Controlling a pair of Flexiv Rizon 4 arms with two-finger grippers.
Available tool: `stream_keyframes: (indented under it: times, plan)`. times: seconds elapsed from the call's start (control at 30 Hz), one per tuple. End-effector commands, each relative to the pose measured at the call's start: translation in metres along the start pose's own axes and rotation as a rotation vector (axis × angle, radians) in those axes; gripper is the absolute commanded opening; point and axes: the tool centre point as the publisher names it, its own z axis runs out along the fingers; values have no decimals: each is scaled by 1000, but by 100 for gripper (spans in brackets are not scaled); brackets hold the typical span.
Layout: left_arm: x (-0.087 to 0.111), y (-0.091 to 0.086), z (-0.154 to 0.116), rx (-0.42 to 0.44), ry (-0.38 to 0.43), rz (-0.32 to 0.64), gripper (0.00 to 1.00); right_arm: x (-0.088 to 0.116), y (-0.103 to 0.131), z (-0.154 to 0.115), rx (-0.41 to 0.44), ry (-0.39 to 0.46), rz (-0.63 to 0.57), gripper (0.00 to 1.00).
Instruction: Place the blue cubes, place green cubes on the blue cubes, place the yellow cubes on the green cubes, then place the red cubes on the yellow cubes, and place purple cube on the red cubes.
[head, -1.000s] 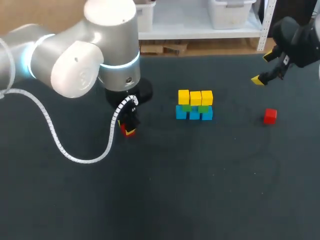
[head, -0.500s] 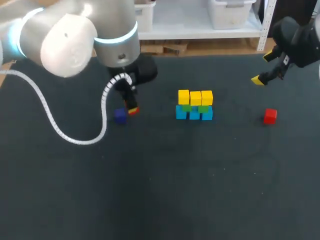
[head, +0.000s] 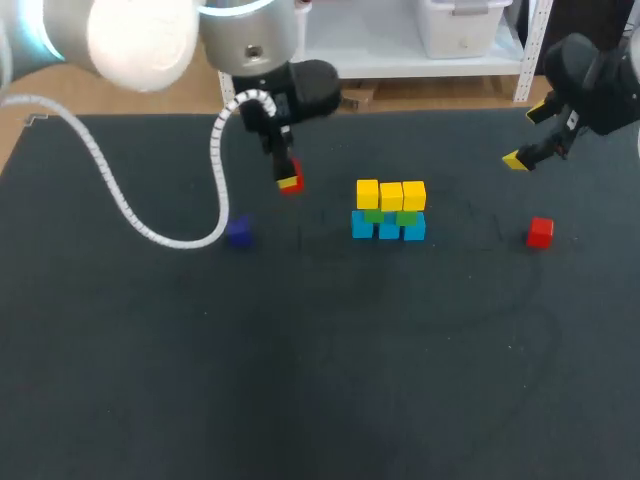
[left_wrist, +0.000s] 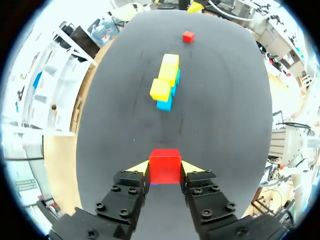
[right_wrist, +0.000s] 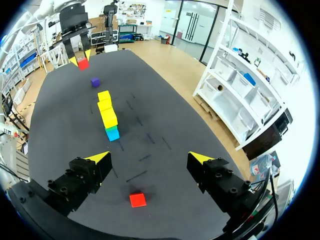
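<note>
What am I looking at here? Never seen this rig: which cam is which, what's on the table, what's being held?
These are two robot arms at a dark table. Each arm ends in two-finger jaws with yellow tips.

The wide picture comes from a fixed camera above and behind the robot. The left arm enters at its left and the right arm at its right. The two round pictures come from a camera on each wrist, looking out along that arm's jaws.

On the table is a small stack: blue cubes at the bottom, green cubes on them, and yellow cubes on top. In the wide view a loose red cube lies to the stack's right and a purple cube to its left.

The left jaws are shut on a second red cube, short of the stack. The right jaws are open and empty.
</note>
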Motion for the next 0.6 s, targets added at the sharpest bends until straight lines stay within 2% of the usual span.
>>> stream_keyframes:
  times: [0.03, 0.4, 0.6]
  plan:
    - [-29, 11, -2, 33, 49, 32, 0, 0, -1, 0, -4, -3, -1, 100]
    - [-75, 10, 1, 57, 69, 146, 0, 0, -1, 0, -4, -3, -1, 100]
    - [-92, 10, 6, 62, 79, 169, 0, 0, -1, 0, -4, -3, -1, 100]
